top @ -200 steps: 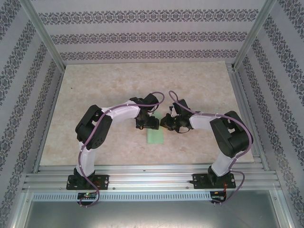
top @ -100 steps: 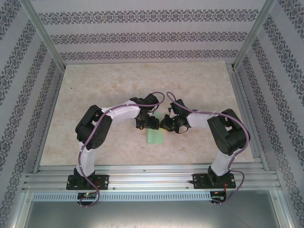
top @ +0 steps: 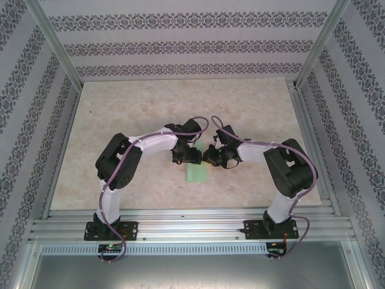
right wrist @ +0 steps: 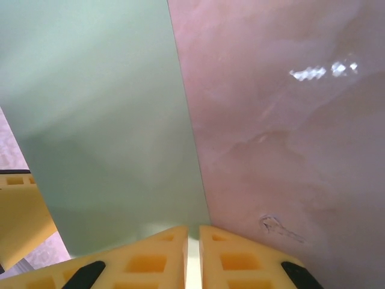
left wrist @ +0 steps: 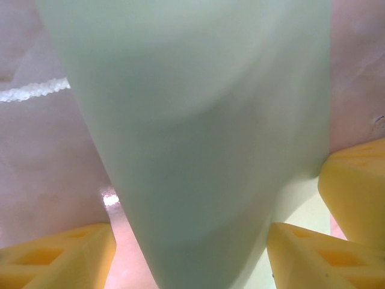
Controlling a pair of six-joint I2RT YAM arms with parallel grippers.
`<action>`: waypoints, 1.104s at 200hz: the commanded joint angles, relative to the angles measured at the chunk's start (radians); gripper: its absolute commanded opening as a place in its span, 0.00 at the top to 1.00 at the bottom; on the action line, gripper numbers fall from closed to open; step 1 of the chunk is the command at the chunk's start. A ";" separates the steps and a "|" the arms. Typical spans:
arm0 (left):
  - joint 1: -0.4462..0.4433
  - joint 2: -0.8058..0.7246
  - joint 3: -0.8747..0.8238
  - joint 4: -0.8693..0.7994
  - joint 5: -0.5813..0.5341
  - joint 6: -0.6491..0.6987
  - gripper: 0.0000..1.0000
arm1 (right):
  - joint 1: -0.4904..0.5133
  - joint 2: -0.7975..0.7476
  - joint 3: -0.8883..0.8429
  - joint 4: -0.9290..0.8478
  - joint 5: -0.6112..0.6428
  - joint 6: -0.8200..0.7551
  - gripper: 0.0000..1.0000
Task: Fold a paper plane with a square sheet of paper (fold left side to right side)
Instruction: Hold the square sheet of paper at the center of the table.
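On the table [top: 120,114], narrow folded green paper [top: 197,174].

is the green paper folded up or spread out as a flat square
Folded. From above, the green paper is a narrow strip between the grippers, not a wide square. In the left wrist view it tapers toward one end.

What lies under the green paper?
The marbled table shows around the green paper, so it lies beneath. The patch directly below is covered; anything there cannot be seen.

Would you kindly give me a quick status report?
Left gripper open, straddling the paper plane. Right gripper shut at its edge. Nothing in the way.
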 commanded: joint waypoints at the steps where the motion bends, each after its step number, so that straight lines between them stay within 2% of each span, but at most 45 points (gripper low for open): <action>1: -0.040 0.074 -0.039 0.124 0.051 0.013 0.31 | -0.008 -0.073 -0.009 0.034 0.001 -0.001 0.86; 221: -0.019 0.078 -0.013 0.133 0.043 -0.009 0.30 | -0.026 -0.091 -0.015 -0.021 0.012 -0.022 0.86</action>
